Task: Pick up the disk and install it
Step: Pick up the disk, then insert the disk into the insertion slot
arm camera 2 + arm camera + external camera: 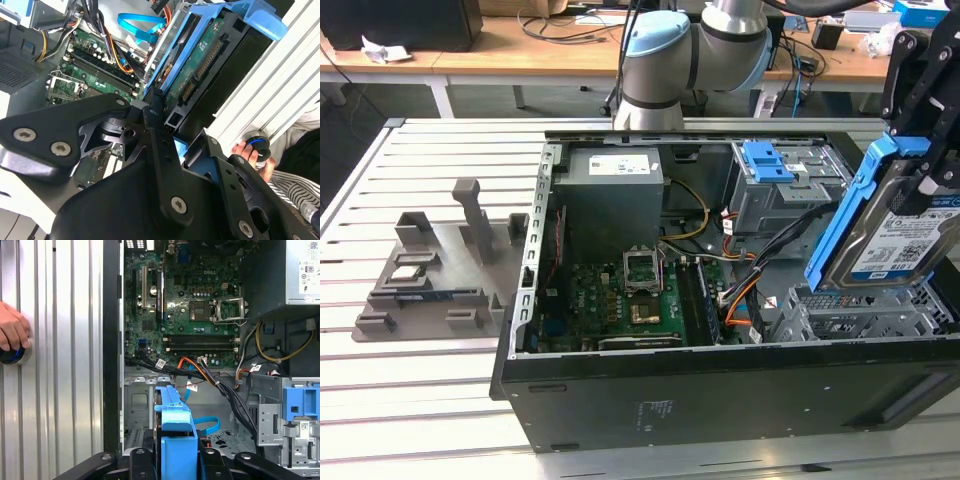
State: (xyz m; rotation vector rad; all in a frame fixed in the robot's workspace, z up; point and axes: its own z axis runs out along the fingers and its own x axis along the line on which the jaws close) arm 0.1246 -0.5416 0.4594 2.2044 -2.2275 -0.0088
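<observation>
Clamped tight on the disk [905,235] with the pincer [923,168], gripping at the upper end, between the blue side rails. Held up over the open computer case [720,400], toward the exterior view's right, just above the metal drive bay [850,312] in that corner.

Standing on edge, not lying flat: long axis running steeply upward, top leaning toward the exterior view's right, label side facing the exterior camera. Hanging straight below the pincer, then, with the lower end nearest the bay. Not seated yet, by the look of it, so picked up but not installed.

Now the count. One arm, one pincer, one disk. One case, with one motherboard [620,300], one grey power supply [610,195] and one bare blue latch [768,160] on the far cage. One person's hand [12,330] as well, resting on a round button [14,355] on the slatted table [400,400], outside the case wall. One grey parts tray [430,270], right beside the case at the exterior view's left.
</observation>
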